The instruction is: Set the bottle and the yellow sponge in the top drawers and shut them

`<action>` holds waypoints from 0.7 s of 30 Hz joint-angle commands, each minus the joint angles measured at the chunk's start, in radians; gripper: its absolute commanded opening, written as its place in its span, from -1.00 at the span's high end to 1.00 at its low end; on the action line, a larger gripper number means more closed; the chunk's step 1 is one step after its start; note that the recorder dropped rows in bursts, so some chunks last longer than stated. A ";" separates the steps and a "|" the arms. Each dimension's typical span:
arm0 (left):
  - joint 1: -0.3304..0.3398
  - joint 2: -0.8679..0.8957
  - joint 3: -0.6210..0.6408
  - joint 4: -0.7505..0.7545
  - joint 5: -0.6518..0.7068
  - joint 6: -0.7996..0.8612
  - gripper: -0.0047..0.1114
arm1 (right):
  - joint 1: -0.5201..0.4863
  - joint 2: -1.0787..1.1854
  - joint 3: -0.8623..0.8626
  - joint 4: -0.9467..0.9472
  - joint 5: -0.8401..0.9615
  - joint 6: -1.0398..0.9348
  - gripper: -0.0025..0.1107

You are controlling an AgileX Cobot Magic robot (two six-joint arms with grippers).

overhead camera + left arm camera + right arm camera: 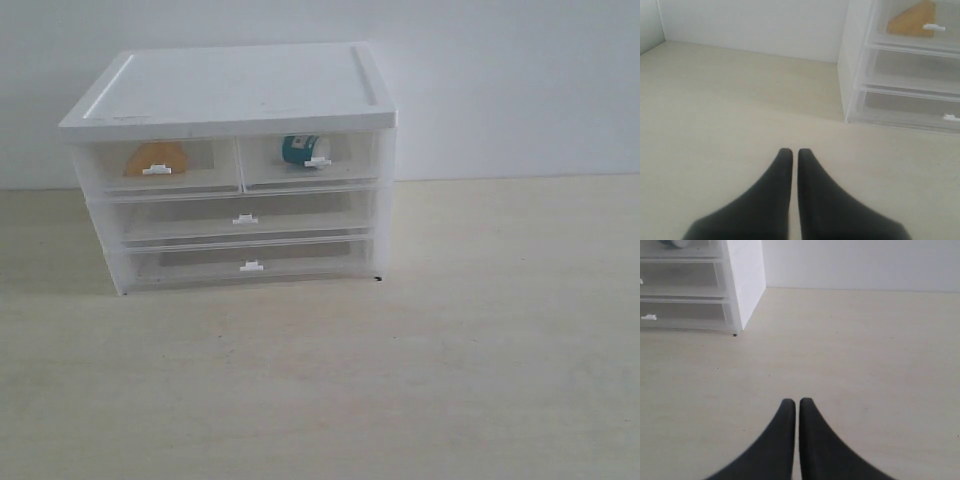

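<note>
The yellow sponge [156, 158] lies inside the left top drawer [160, 168], seen through its translucent front; the left wrist view shows the sponge [912, 20] too. The bottle [303, 150] rests in the right top drawer [310, 160]. Both top drawers sit flush with the cabinet front. Neither arm appears in the exterior view. My left gripper [791, 152] is shut and empty above the table, away from the cabinet. My right gripper [793, 402] is shut and empty over bare table.
The white cabinet [235, 90] stands at the back left against a pale wall, with two full-width drawers [245, 220] below, both pushed in. The light wooden table [400, 380] spreads in front and to the right.
</note>
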 commanded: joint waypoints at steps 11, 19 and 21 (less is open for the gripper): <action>-0.007 -0.001 0.004 0.004 0.000 0.003 0.85 | -0.033 -0.006 0.000 -0.010 -0.006 -0.003 0.96; -0.007 -0.001 0.004 0.004 0.000 0.003 0.85 | -0.033 -0.006 0.000 -0.010 -0.006 -0.003 0.96; -0.007 -0.001 0.004 0.004 0.000 0.003 0.85 | -0.033 -0.006 0.000 -0.010 -0.006 -0.003 0.96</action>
